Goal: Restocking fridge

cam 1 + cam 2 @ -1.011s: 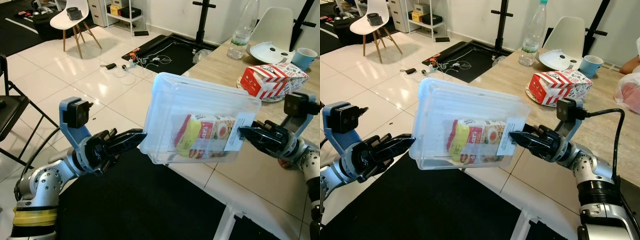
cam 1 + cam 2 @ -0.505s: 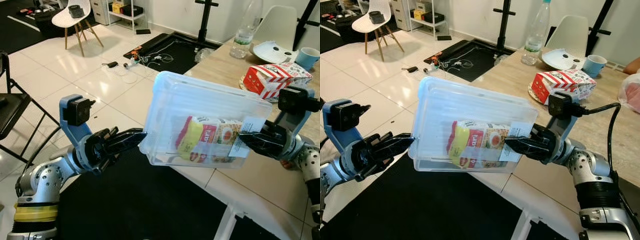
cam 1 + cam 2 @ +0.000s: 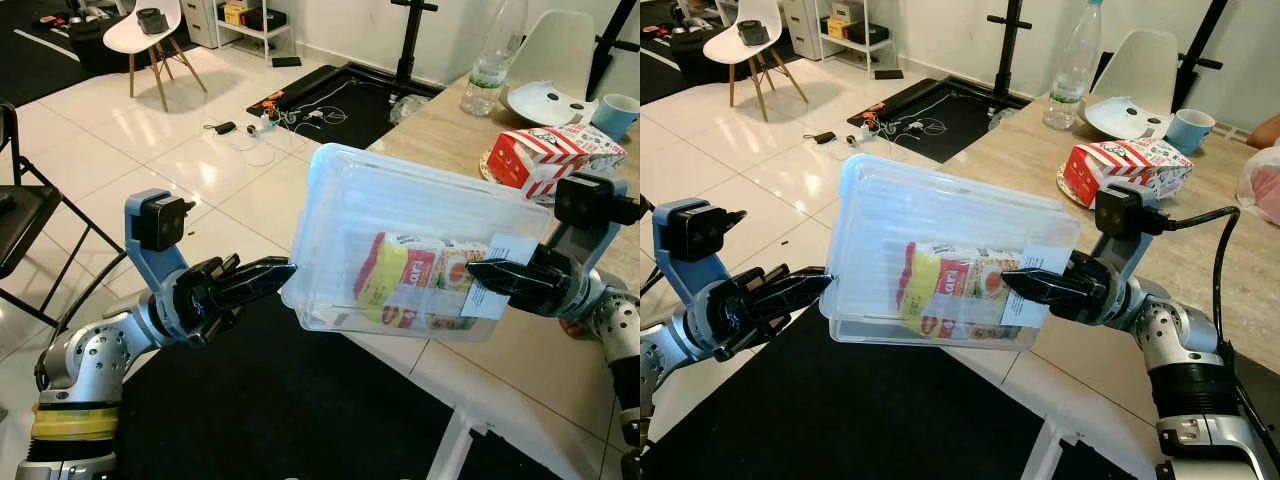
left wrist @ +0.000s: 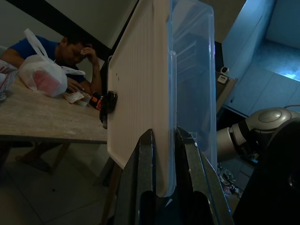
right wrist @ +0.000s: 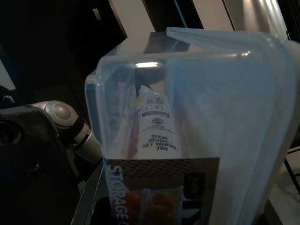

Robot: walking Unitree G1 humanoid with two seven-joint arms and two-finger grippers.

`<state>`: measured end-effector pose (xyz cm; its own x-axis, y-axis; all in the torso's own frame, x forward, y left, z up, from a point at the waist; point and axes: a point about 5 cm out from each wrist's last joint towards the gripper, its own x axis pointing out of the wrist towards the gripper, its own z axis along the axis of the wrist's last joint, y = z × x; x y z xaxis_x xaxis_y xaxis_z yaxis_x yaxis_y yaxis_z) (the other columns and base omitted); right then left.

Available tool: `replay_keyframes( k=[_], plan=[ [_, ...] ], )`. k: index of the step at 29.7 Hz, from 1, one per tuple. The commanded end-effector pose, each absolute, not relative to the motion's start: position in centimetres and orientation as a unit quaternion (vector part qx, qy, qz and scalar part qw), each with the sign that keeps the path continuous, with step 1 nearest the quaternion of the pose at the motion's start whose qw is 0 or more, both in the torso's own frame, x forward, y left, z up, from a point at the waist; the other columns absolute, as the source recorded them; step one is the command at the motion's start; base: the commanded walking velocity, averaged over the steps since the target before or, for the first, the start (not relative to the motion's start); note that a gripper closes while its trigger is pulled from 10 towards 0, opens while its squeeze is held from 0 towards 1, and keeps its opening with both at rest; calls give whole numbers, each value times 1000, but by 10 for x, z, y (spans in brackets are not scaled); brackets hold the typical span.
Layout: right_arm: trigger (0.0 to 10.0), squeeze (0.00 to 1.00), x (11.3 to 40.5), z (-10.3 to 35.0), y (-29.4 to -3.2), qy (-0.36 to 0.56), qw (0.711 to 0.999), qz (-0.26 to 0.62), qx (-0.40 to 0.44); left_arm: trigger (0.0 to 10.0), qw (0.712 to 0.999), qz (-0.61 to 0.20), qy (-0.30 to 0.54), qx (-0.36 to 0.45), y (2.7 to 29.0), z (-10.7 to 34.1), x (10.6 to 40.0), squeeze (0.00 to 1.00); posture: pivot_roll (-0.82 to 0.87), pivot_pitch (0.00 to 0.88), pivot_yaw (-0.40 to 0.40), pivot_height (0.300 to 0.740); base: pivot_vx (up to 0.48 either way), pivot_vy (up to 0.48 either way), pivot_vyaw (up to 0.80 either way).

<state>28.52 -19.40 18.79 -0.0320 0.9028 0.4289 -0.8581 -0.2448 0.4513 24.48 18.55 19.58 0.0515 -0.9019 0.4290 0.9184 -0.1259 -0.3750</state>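
Observation:
A clear plastic storage box [image 3: 400, 225] hangs tilted in the air between my two arms, in front of the table's corner. Inside lies a yellow and red food packet [image 3: 400, 290], and a white label [image 3: 500, 285] sits on the box's right end. My left gripper [image 3: 272, 272] is shut on the box's left rim; in the left wrist view its fingers [image 4: 144, 183] pinch the rim edge [image 4: 161, 117]. My right gripper [image 3: 1025, 284] is shut on the labelled right end. The right wrist view looks through the box wall [image 5: 220, 108] at the packet [image 5: 157, 126].
The wooden table [image 3: 445, 135] at right carries a water bottle [image 3: 488, 62], a red and white carton [image 3: 548, 155] and a blue mug [image 3: 612, 112]. A black mat [image 3: 270, 410] lies below, a black folding chair [image 3: 20, 225] stands left, cables [image 3: 285, 120] lie on the tiles. A person [image 4: 70, 47] sits at the table.
The box has drifted slightly right and tilted a bit flatter. Both grippers keep their hold on its ends.

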Motion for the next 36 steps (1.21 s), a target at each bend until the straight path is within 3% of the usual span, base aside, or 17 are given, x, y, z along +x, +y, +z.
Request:
replay_keyframes(
  k=[1,7,8,9,10,15,23,27,30,31,33,34,36],
  plan=[
    [0,0,284,189,-199,30,621,715,320,10000,656,-697,-18,-291,187,200,245,0,-41,0,-31,740,0,0,0],
    [0,0,284,189,-198,31,621,715,321,10000,657,-696,-16,-291,187,199,246,0,-41,0,-31,740,0,0,0],
    [0,0,284,189,-198,31,621,714,321,10000,656,-695,-12,-295,187,198,246,114,-41,0,-30,740,0,0,0],
    [0,0,284,189,-198,31,621,714,321,10000,656,-695,-12,-295,187,198,246,114,-41,0,-30,740,0,0,0],
    [0,0,284,188,-198,31,622,713,322,10000,660,-688,-11,-301,189,196,247,1000,-42,0,-28,740,0,0,0],
    [0,0,284,184,-199,30,625,709,324,10000,682,-662,-23,-310,195,192,253,1000,-42,0,-27,740,0,0,0],
    [0,0,286,172,-210,35,656,676,333,10000,714,-615,-6,-336,209,168,255,1000,-46,0,-23,740,0,0,0],
    [0,0,289,156,-220,45,702,630,329,10000,751,-553,21,-360,224,138,254,1000,-46,0,-23,740,0,0,0],
    [0,0,290,151,-222,46,718,613,325,10000,763,-531,31,-368,228,127,253,1000,-46,0,-23,740,0,0,0],
    [0,0,292,143,-226,53,739,591,320,10000,777,-501,46,-377,234,113,252,1000,-45,0,-23,740,0,0,0],
    [0,0,292,142,-227,55,742,587,320,10000,780,-496,49,-379,234,111,252,1000,-45,0,-23,740,0,0,0],
    [0,0,291,120,-231,91,785,536,297,10000,809,-431,82,-391,244,83,246,1000,-45,0,-23,740,0,0,0],
    [0,0,291,99,-235,131,824,481,269,10000,833,-372,114,-394,252,60,241,1000,-45,0,-21,740,0,0,0]
  ],
)
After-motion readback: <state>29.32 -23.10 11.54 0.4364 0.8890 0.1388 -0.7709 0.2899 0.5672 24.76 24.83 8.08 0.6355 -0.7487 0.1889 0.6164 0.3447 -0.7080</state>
